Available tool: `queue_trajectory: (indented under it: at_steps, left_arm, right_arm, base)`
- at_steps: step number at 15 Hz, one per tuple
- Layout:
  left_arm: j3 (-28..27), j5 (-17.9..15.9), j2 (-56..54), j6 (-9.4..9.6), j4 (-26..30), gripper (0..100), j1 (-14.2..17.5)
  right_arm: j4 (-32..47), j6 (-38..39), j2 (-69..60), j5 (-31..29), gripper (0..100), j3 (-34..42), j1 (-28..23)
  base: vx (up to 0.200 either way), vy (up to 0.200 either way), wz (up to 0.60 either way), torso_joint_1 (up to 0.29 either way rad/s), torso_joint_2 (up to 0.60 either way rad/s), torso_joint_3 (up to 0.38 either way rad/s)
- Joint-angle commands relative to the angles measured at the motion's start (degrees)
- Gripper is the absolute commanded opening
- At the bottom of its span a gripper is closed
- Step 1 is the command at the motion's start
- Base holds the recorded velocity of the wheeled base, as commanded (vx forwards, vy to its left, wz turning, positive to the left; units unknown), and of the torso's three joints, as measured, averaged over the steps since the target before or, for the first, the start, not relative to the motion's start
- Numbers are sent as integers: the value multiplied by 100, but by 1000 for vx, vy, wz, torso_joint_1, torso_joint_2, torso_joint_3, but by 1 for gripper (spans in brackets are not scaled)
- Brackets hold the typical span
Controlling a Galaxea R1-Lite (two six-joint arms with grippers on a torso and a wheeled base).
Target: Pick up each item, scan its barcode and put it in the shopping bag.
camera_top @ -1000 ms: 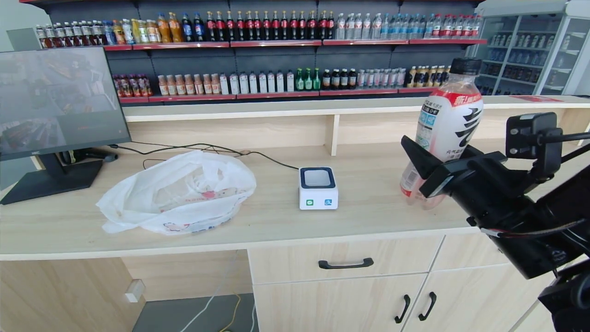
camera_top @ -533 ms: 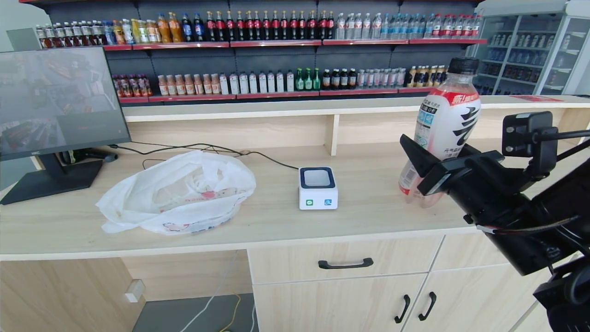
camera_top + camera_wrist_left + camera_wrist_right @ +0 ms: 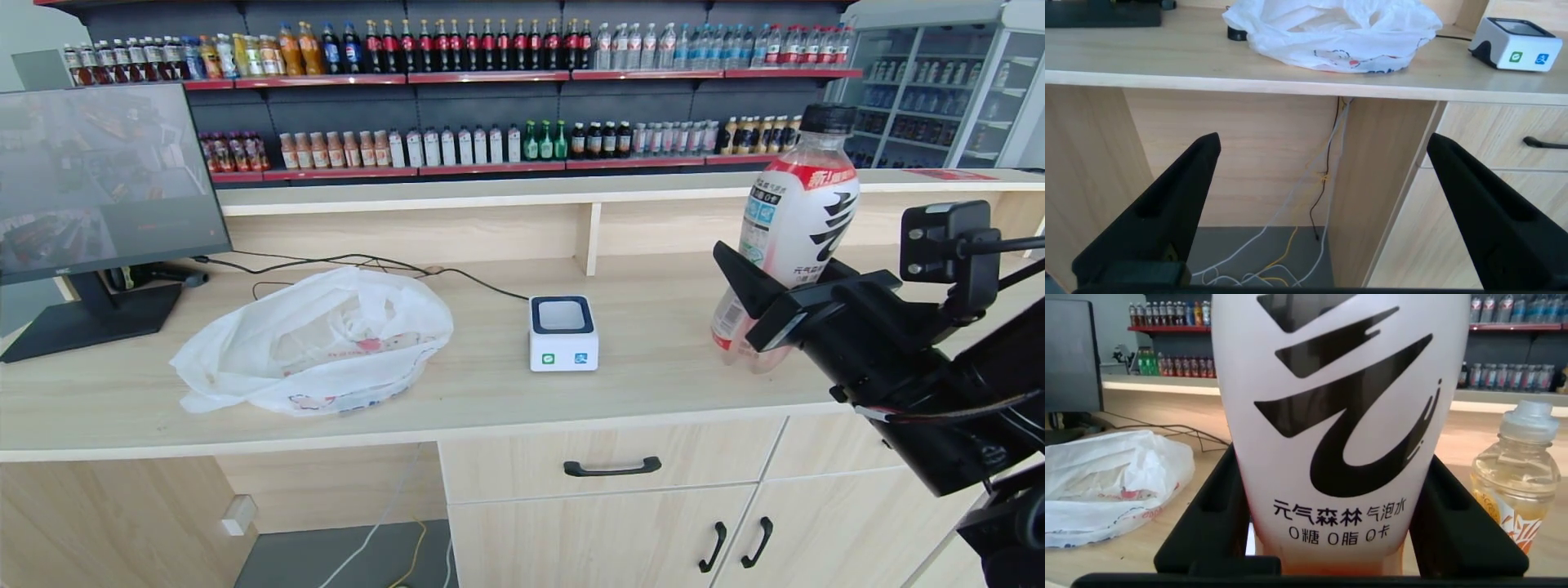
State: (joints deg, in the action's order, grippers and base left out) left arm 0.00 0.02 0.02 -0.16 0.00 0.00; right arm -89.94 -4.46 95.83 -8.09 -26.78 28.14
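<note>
Right claw (image 3: 780, 273) grips the near-upright bottle (image 3: 804, 196) over the counter (image 3: 653, 351); left claw (image 3: 1323, 143) gapes low.

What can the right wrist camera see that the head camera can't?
Right wrist camera: a small bottle of yellow drink, upright beside the big bottle.

Head camera: the drawer handle and the cupboard doors under the counter.

Both: the big bottle held in the right pincer, the white shopping bag lying on the counter, and the drink shelves at the back.
</note>
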Motion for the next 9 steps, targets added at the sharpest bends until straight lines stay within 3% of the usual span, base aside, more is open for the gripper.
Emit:
queue_trajectory:
  at_steps: [1,9]
  left_arm:
    - [0,6,-2,-2,0,100,0]
    - [0,6,-2,-2,0,100,0]
  right_arm:
    - [-6,-2,-29,1,0,24,8]
    - [-6,-2,-47,10,0,33,8]
  base:
    - [0,200,0,2,2,2]
    - [0,200,0,6,2,3]
